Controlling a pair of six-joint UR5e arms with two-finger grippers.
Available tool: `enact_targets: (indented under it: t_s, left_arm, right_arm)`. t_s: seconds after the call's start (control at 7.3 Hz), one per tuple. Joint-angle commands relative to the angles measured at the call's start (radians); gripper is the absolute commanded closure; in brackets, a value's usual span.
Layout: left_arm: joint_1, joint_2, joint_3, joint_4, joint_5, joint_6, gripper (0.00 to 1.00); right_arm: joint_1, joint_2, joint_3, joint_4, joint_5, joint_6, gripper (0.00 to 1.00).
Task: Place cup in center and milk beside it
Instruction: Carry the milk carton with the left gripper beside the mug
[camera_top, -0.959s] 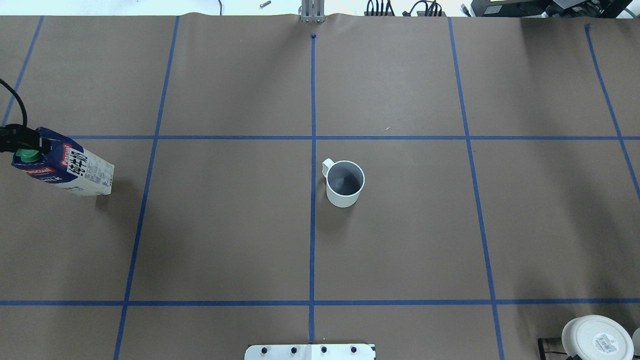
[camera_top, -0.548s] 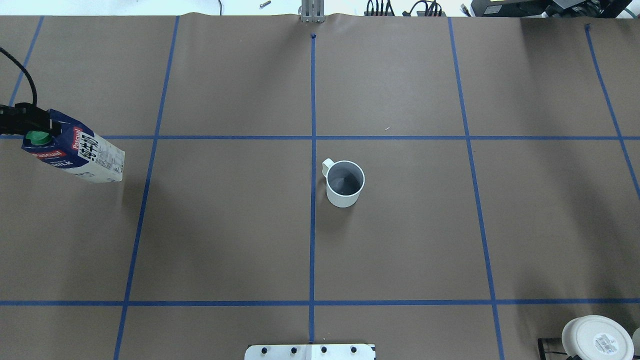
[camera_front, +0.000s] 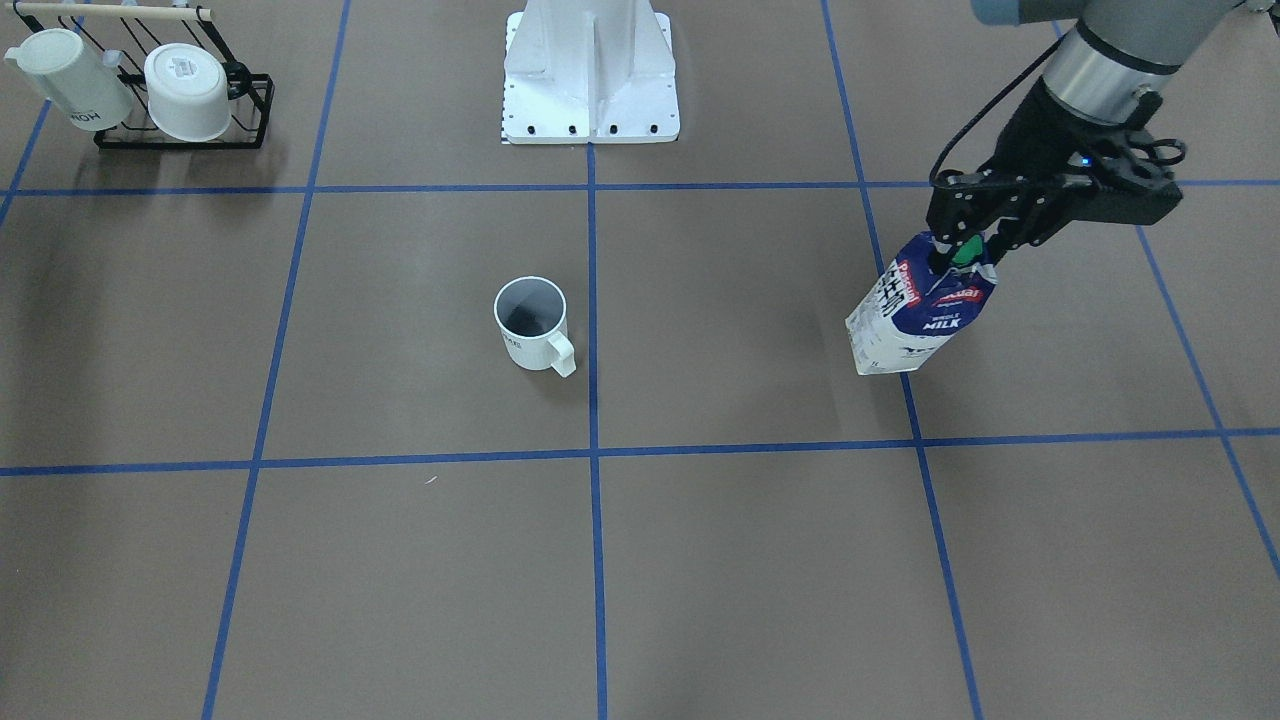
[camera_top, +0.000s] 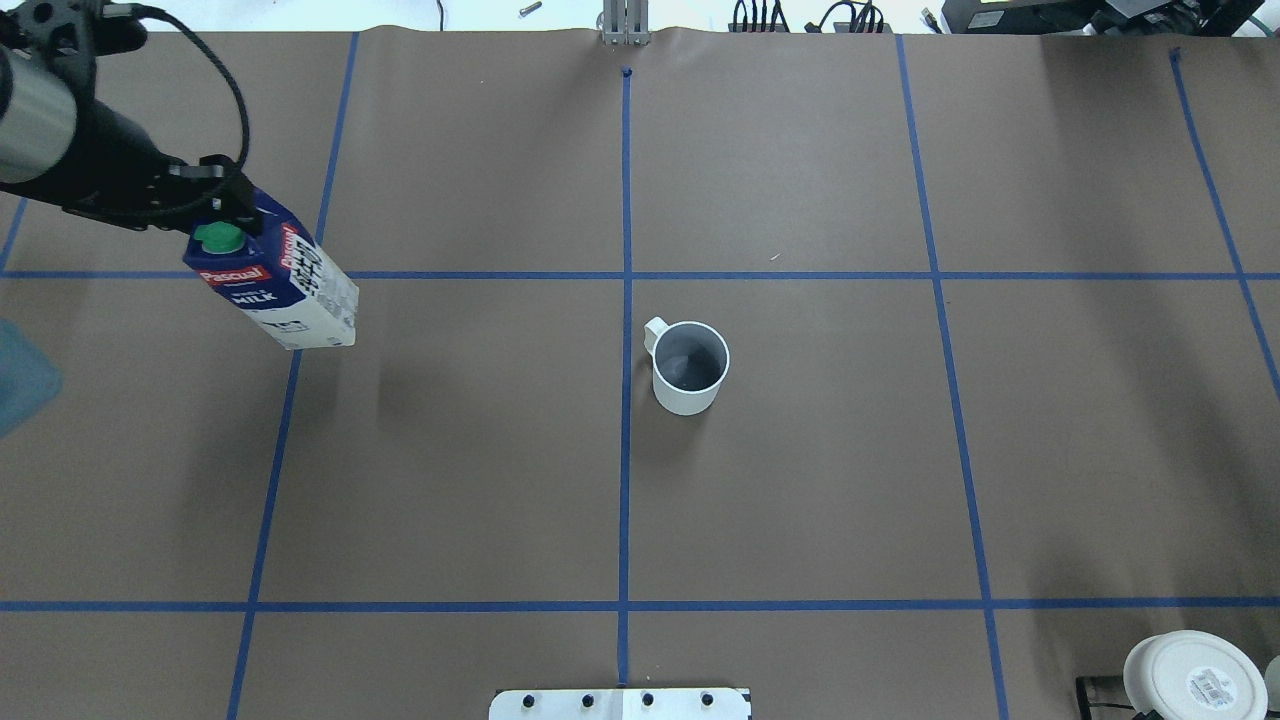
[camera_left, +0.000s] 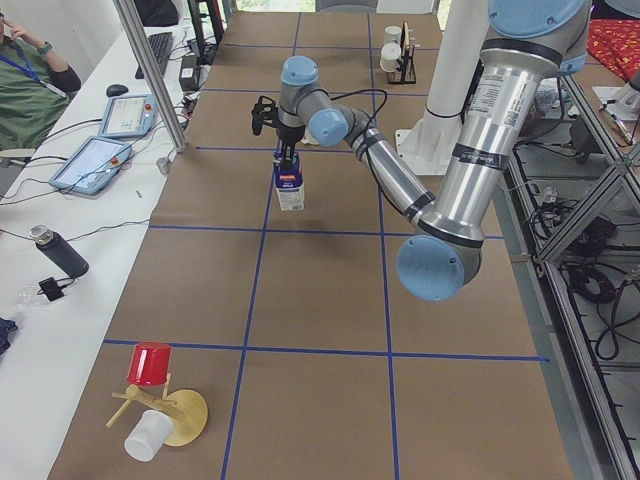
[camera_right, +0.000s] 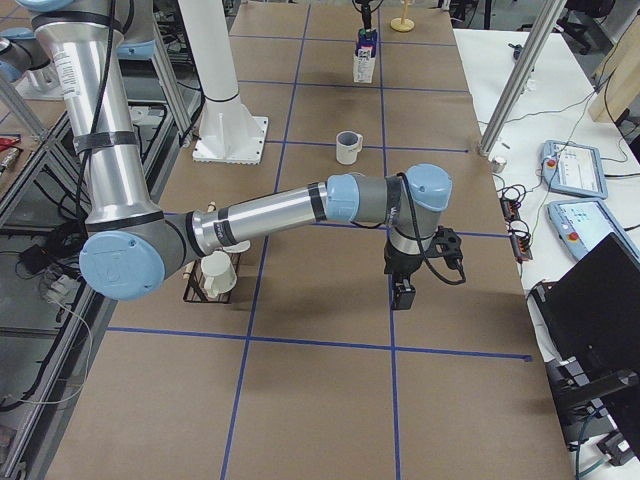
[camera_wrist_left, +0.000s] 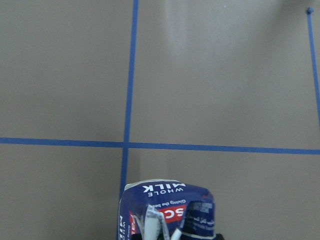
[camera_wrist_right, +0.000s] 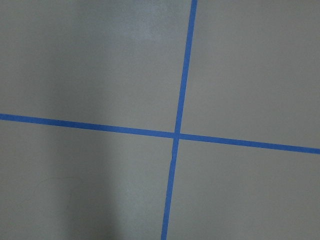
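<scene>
Left fingers (camera_top: 228, 205) grip the milk (camera_top: 290, 295) top — cup (camera_top: 688, 368) upright at center (camera_top: 800, 470); right fingers (camera_right: 405, 291) — cannot tell

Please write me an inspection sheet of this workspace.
Surface: brown paper sheet with blue tape grid, flat.
Job's things: small white mug with grey inside upright in the middle squares; navy-and-white milk carton with green cap tilted, far from it.
Clutter: black wire rack holding two white cups; wooden stand with red cup.
Pincers: left pincer shut on carton top; right pincer over bare paper, state unclear.
Cables: black cable at left wrist.
Surroundings: seated operator, two tablets.
</scene>
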Motion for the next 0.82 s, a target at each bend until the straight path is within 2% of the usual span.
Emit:
enact_targets:
  t_s: [0.0,0.68]
  left_arm:
    - [0.154,-0.164,0.020,0.116,0.089,-0.131,0.53]
    - [0.274,-0.390,0.152,0.167,0.115,-0.236,0.53]
  right_arm:
    - [0.003,-0.011,0.000,0.000,-0.001,0.000,0.00]
    - [0.003,-0.013,0.000,0.000,-0.001,0.001,0.00]
